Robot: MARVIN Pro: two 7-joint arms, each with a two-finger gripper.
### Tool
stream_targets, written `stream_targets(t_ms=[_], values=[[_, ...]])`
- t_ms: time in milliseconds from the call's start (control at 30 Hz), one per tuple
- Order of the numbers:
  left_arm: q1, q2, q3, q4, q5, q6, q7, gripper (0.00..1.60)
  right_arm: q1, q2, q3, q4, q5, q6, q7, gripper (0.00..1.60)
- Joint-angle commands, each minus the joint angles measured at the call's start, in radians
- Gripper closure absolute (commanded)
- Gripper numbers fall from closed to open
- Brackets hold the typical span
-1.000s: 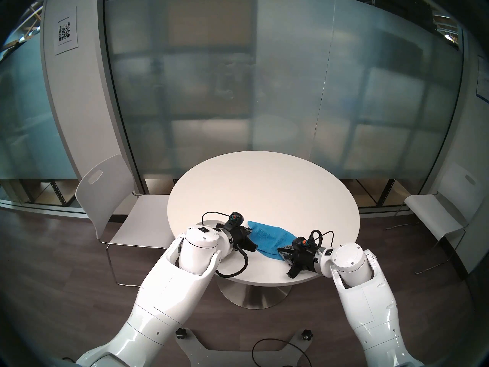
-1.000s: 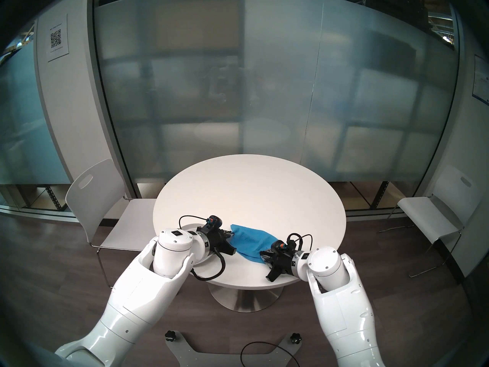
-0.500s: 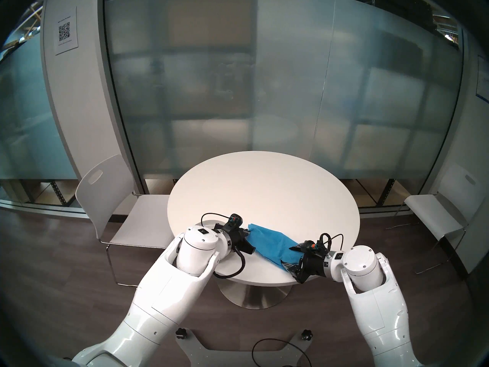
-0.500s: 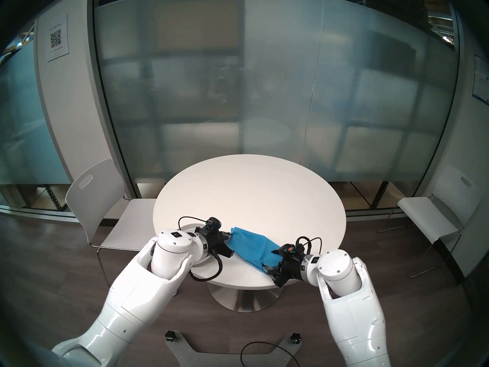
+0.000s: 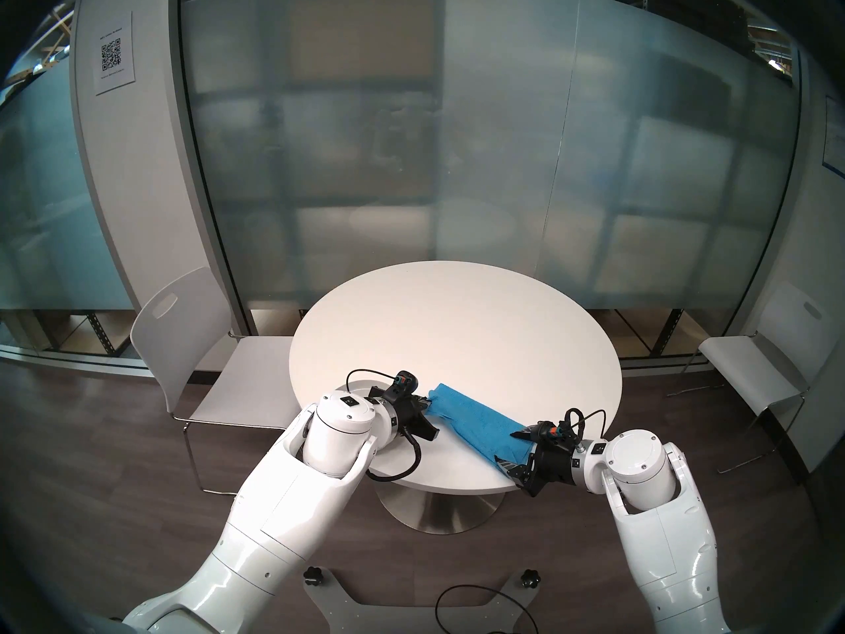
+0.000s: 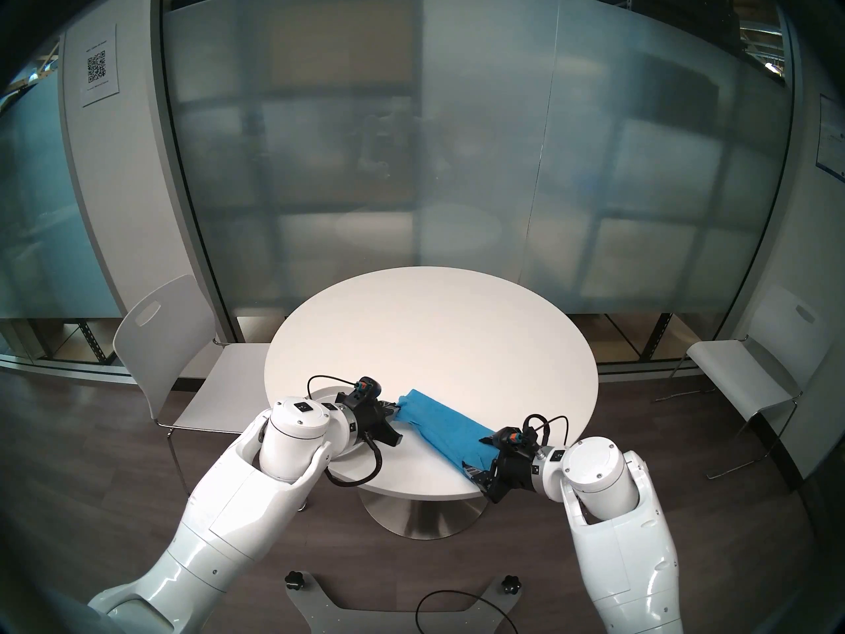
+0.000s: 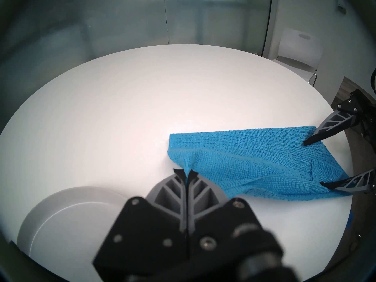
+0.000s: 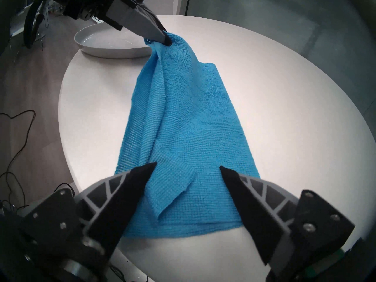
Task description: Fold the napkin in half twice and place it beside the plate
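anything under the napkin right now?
Only the white table shows around the napkin. The plate sits beside it, clear of the cloth. Whatever lies beneath its folded layers is covered and cannot be seen.

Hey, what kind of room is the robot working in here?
Most likely an office meeting room. A round white table stands between two white chairs, a frosted glass wall runs behind them, and a sheet with a QR code hangs on the wall.
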Motion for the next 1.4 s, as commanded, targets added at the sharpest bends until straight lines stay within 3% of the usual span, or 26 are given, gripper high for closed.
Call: stream_targets(t_ms=[0, 367, 900, 1367], values=[[-0.014, -0.008, -0.01, -0.016, -0.001, -0.015, 0.007, 1.6, -0.019, -0.002, 0.009, -0.027, 0.0, -0.007, -0.011, 0.19], [-0.012, -0.01, -0.003, -0.021, 0.008, -0.018, 0.005, 1.6, -0.058, 0.003, 0.034, -0.082, 0.013, 0.0, -0.009, 0.18], [-0.016, -0.007, 0.012, -0.021, 0.026, -0.023, -0.009, 1.6, -0.14, 0.003, 0.125, -0.182, 0.046, 0.012, -0.008, 0.19], [-0.058, 0.033, 0.047, -0.02, 0.074, -0.064, -0.053, 1.6, -0.155, -0.003, 0.164, -0.173, 0.055, 0.007, -0.017, 0.21]])
